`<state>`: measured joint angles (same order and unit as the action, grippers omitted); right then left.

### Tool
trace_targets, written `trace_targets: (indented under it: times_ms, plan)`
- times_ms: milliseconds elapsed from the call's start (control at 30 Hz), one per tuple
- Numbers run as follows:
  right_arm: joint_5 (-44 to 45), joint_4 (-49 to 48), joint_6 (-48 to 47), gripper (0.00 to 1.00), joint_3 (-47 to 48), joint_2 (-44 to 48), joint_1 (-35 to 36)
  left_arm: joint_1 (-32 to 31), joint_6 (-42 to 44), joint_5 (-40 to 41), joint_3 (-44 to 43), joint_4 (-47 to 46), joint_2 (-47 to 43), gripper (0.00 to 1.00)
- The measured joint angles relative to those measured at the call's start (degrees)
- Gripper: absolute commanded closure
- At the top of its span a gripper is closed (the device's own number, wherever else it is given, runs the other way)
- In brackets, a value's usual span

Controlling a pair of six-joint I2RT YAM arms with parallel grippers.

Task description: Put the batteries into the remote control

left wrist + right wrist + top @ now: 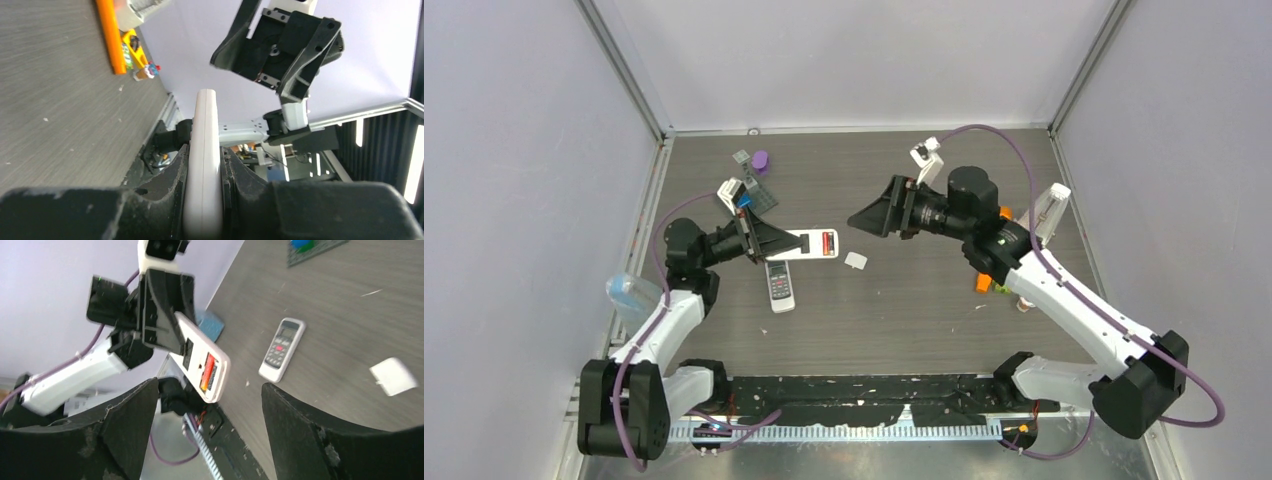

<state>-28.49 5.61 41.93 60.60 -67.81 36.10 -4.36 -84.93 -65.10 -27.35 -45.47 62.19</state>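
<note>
One red battery (pixel 207 372) sits in the remote (pixel 199 340) the left gripper (pixel 796 243) holds.

Count: white plastic remote controls, two: open-backed remote (pixel 814 245) and keypad-up remote (pixel 779 285). Small white rectangular plastic cover (pixel 856 260), one. Red-orange cylindrical battery (pixel 207 372) showing, one. Purple cylindrical object (pixel 760 160), one.

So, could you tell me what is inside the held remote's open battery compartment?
One red-orange battery shows inside the remote. The slot beside it is dark, and whether it holds a second one cannot be told.
</note>
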Motion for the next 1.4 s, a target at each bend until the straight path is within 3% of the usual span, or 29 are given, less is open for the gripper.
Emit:
trace_targets:
  times_ms: [233,467,567,733,933,1233,1300,1400]
  plan:
    - [11.45,12.57,-4.70,0.22,3.50,-2.14,-1.62,2.43,12.96,2.29,-3.50,19.10,-4.68,1.00]
    - [20.68,25.55,-16.87,0.25,9.70,-20.65,-0.20,6.01,25.55,9.92,-5.64,39.95,-8.33,1.00]
    - [25.55,28.98,-20.65,0.31,13.25,-29.22,1.81,6.36,28.46,12.74,-5.62,45.42,-8.41,1.00]
    - [31.47,30.23,-20.06,0.34,17.29,-37.27,3.74,6.36,31.43,16.72,-3.82,48.65,-9.66,1.00]
    - [36.61,30.91,-18.03,0.21,26.45,-44.06,4.42,5.35,33.53,20.90,-0.42,50.82,-10.43,1.00]
    - [42.51,33.42,-18.36,0.18,38.03,-55.23,6.56,1.22,35.69,25.05,0.98,51.12,-9.68,1.00]
    - [42.86,33.77,-18.75,0.21,38.29,-56.52,7.17,0.96,35.95,25.57,0.98,51.10,-9.14,1.00]
    - [42.95,34.91,-19.43,0.34,37.70,-57.29,7.82,0.42,36.24,26.25,0.98,50.95,-7.93,1.00]
